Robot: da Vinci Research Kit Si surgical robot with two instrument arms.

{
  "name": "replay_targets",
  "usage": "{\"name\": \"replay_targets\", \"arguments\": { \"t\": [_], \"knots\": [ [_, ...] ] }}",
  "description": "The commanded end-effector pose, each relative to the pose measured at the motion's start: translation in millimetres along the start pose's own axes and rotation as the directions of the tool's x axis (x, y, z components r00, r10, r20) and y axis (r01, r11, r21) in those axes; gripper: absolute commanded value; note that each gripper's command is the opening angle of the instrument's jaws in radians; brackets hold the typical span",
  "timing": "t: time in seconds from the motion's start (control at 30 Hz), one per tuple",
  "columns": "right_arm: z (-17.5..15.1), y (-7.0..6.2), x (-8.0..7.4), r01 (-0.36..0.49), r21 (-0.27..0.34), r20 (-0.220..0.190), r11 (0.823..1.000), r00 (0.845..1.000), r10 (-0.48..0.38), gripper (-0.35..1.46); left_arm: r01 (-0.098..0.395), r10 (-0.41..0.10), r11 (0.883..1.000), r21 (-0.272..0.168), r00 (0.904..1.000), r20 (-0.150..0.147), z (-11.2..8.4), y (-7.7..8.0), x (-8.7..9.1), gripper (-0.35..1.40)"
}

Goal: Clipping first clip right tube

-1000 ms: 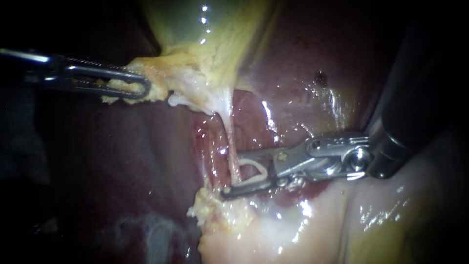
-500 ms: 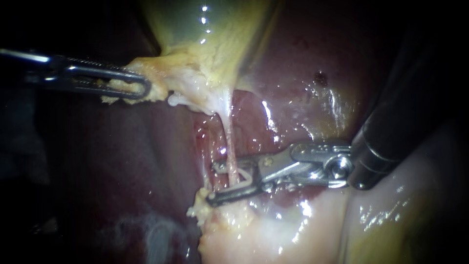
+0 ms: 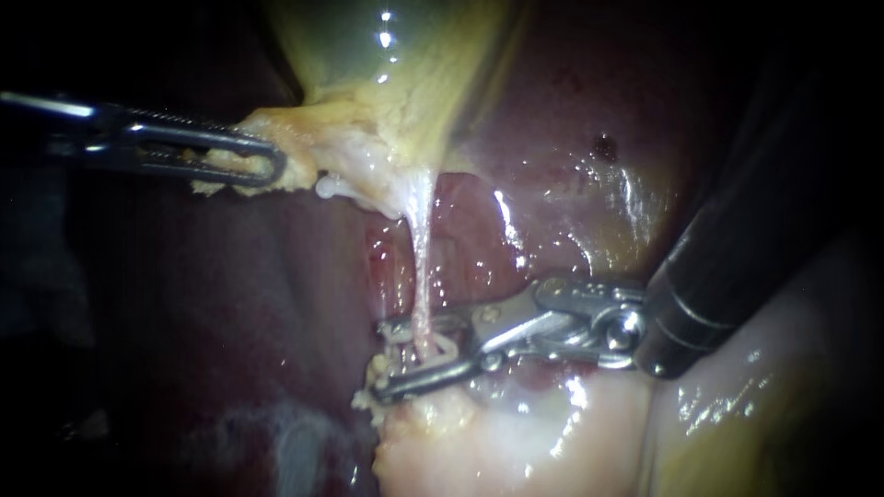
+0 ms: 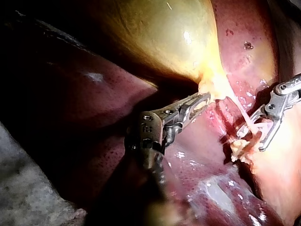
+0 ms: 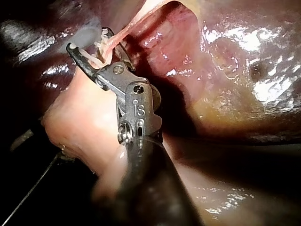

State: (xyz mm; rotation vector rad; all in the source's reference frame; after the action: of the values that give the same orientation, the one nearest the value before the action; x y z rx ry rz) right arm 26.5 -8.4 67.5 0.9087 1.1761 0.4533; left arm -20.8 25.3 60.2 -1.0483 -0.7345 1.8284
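Note:
A thin pale tube (image 3: 422,267) runs taut from the yellow gallbladder (image 3: 387,83) down to fatty tissue (image 3: 414,405). My right instrument (image 3: 379,359) comes in from the right. Its jaws stand apart and carry a white clip (image 3: 442,348), and the tube passes between them, low down near the fat. The right wrist view shows the same jaws (image 5: 89,41) astride the tube (image 5: 124,30). My left instrument (image 3: 272,166) is shut on the gallbladder's pale yellow lower edge and holds it out to the left, as its own wrist view also shows (image 4: 204,98).
Dark red liver (image 3: 571,138) lies behind and on both sides of the tube. Pale pink tissue (image 3: 552,433) bulges under the right instrument's shaft (image 3: 737,248). A raw red bed (image 3: 470,230) shows beside the tube.
My right instrument has slid leftward and slightly down, so its clip-bearing jaws now reach past the tube and straddle it. The left instrument and the gallbladder have stayed put.

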Motion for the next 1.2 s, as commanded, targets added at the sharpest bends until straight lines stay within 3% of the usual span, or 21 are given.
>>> {"name": "replay_targets", "arguments": {
  "t": [0.03,0.3,0.57,0.97,1.2],
  "knots": [
    [0.1,-0.3,0.2,-0.001,0.005,-0.002,1.000,1.000,0.001,0.50,0.000,0.000,1.000,0.000,1.0000,0.000,0.0,0.0,0.0,-0.35],
    [0.3,-2.4,1.7,0.005,0.094,-0.011,0.996,1.000,-0.004,0.50,0.000,0.000,1.000,0.000,1.0000,0.000,0.0,0.0,0.0,-0.35],
    [0.2,-3.6,2.9,0.004,0.104,-0.030,0.995,1.000,-0.001,0.50,0.000,0.000,1.000,0.000,1.0000,0.000,0.0,0.0,0.0,-0.35],
    [0.1,-3.8,3.2,0.002,0.109,-0.039,0.994,0.999,0.002,0.48,0.000,0.000,1.000,0.000,1.0000,0.000,0.0,0.0,0.0,-0.35],
    [0.0,-3.3,3.2,-0.004,0.108,-0.038,0.994,0.999,0.008,0.38,0.000,0.000,1.000,0.000,1.0000,0.000,0.0,0.0,0.0,-0.35]
  ]
}}
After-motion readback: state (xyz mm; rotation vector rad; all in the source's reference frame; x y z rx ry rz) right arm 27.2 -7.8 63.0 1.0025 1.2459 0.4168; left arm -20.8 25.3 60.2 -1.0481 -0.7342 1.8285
